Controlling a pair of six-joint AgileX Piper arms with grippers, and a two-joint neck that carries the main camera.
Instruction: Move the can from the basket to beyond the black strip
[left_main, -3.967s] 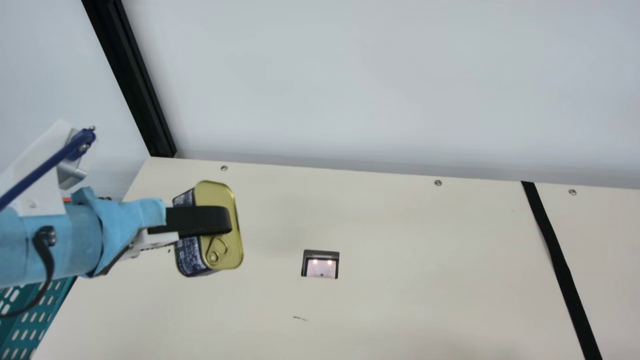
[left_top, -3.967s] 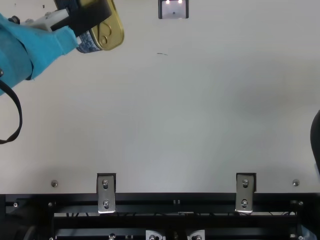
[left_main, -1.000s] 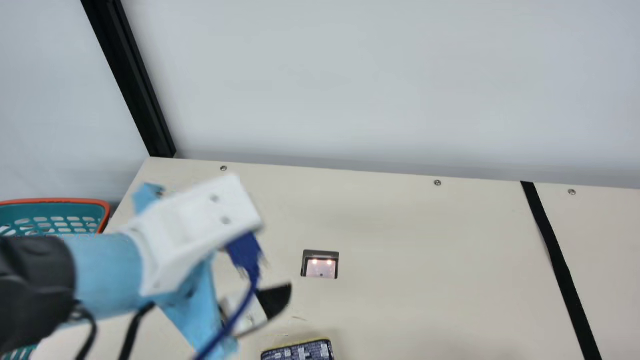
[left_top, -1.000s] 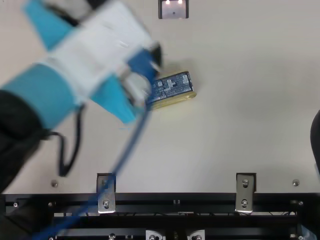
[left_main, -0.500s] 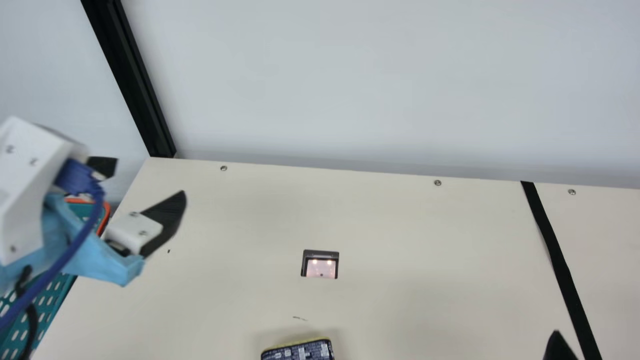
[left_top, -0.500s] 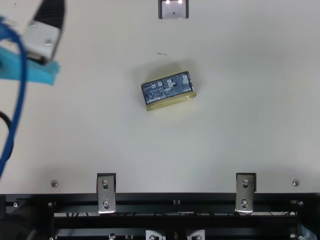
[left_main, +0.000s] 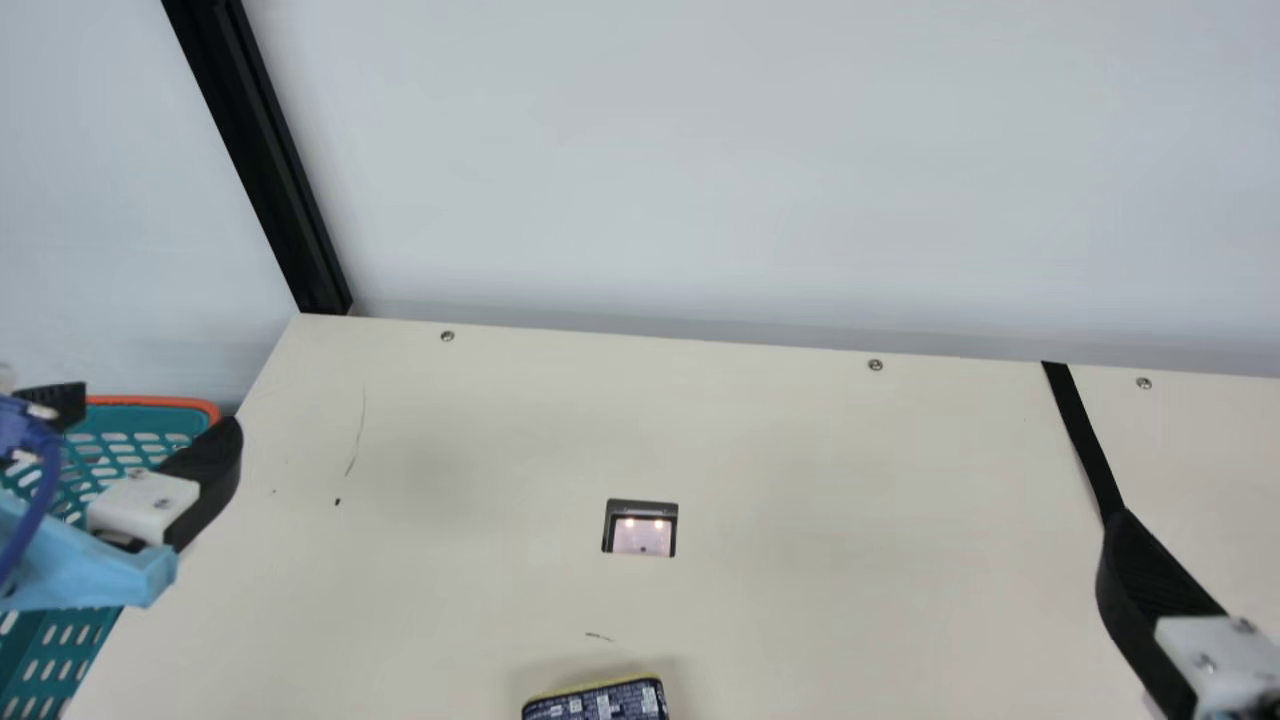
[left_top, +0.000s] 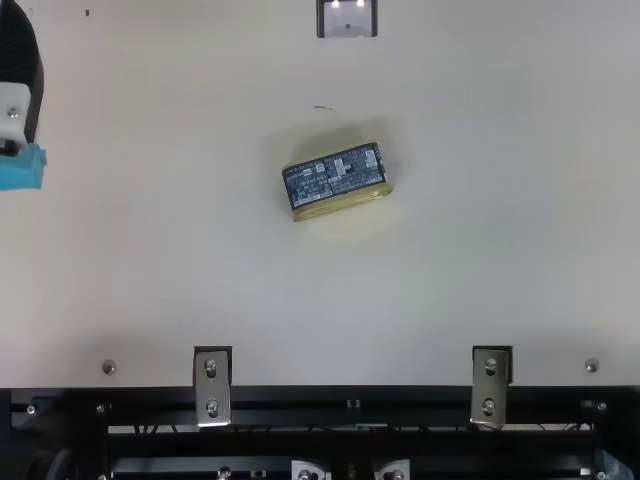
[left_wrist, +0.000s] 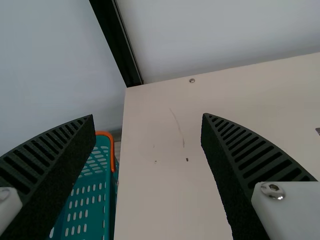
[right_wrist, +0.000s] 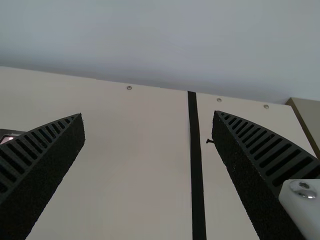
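Note:
The can (left_top: 335, 180), dark blue with printed sides and gold rims, stands on its long edge mid-table in the top view; its upper part shows at the main view's bottom edge. My left gripper (left_main: 150, 415) is over the teal basket (left_main: 60, 640) at the main view's left, well away from the can; in its wrist view the left gripper (left_wrist: 147, 117) is wide open and empty. At the main view's lower right, my right gripper (left_main: 1125, 520) overlaps the black strip (left_main: 1080, 430). The right gripper (right_wrist: 148, 116) is spread open in its wrist view, holding nothing.
A small dark-framed panel (left_main: 640, 530) is set in the cream table (left_main: 850, 600). A black post (left_main: 260, 160) rises at the back left corner, and a pale wall runs behind. Metal brackets (left_top: 212, 385) line the near edge.
Four seconds ago the can was in my left gripper; now it rests on the table, released. My left gripper has drawn back left to the basket. The right gripper has come into the main view.

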